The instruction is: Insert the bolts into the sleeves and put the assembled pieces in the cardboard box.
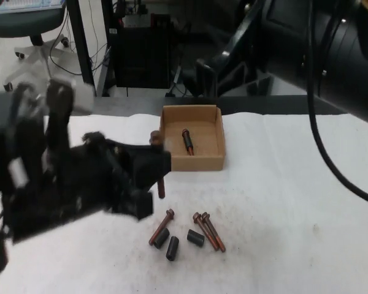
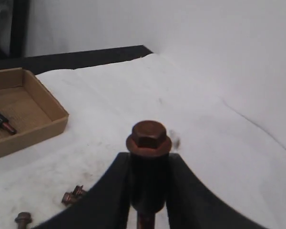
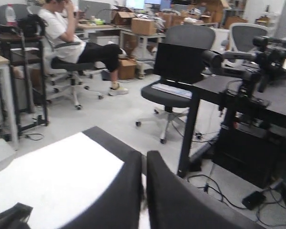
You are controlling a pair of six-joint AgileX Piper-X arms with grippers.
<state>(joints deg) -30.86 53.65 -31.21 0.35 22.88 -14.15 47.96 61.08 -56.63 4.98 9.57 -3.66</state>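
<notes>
My left gripper (image 2: 148, 164) is shut on a black sleeve (image 2: 148, 183) with a copper bolt through it; the bolt's hex head (image 2: 148, 138) stands above the fingers. In the high view that gripper (image 1: 154, 164) holds the piece upright just off the front left corner of the cardboard box (image 1: 172, 162), with the bolt's shank (image 1: 161, 187) showing below. One assembled piece (image 1: 187, 141) lies inside the box. Loose bolts (image 1: 208, 231) and black sleeves (image 1: 172, 248) lie on the white cloth nearer the front. My right gripper (image 3: 144, 160) is shut on nothing and raised, facing the room.
The white cloth (image 1: 294, 202) covers the bench, with bare room to the right of the box. The right arm's dark body (image 1: 331, 49) hangs over the back right. A further bolt (image 1: 162, 226) and sleeve (image 1: 195, 237) lie among the loose parts. Office chairs and desks stand beyond the bench.
</notes>
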